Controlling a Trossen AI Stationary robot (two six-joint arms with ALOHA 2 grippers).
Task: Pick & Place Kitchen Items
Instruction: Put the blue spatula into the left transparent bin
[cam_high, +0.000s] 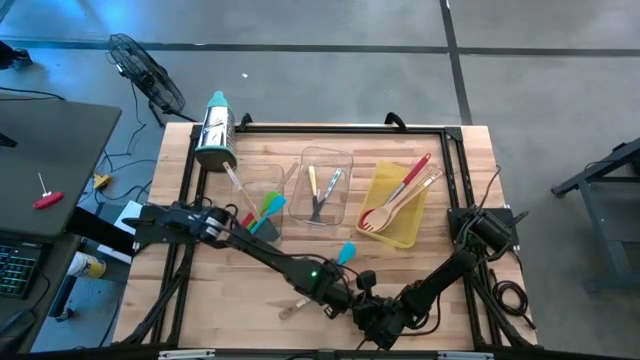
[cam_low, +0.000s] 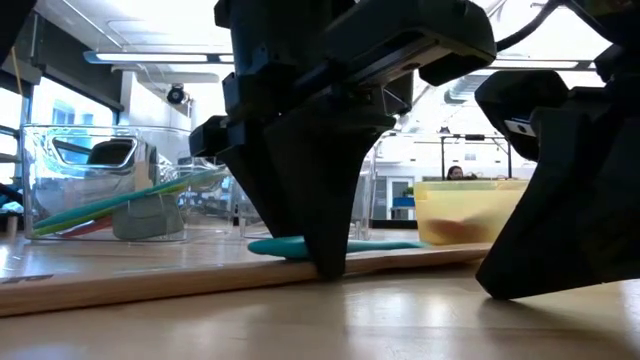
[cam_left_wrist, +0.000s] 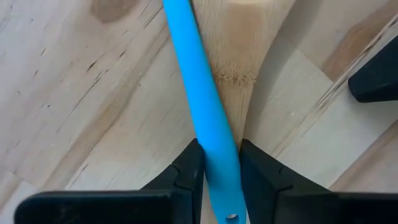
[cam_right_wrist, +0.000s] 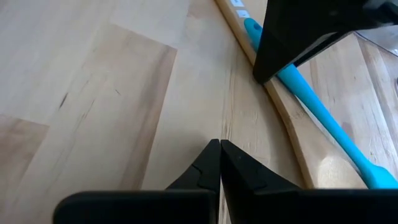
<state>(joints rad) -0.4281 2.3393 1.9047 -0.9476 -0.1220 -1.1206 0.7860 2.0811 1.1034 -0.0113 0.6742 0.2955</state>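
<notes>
- Nearest you, at the near edge of the surface (cam_high: 240, 300), your left gripper (cam_left_wrist: 219, 165) has its fingers pressed against both sides of the teal spatula (cam_left_wrist: 200, 106), low on the handle near the hanging hole; it looks clamped on it.
- The spatula lies flat across a wooden utensil (cam_left_wrist: 239, 62), near-centre of the surface. The two touch, so judge the grasp step as just closing, with the lift not yet begun.
- Your right gripper (cam_right_wrist: 219, 165) sits just to the right of the left one, fingers together and holding nothing, tips down close to the wood.
- Farther off stand the clear bin (cam_high: 325, 185) in the middle and the yellow bin (cam_high: 395, 225) to the right, each already holding utensils; more spatulas lean in a clear bin to the left.
- Next, you probably need a straight lift so the wooden utensil stays put, then a carry to a far bin. Which bin, you cannot tell from here.
</notes>
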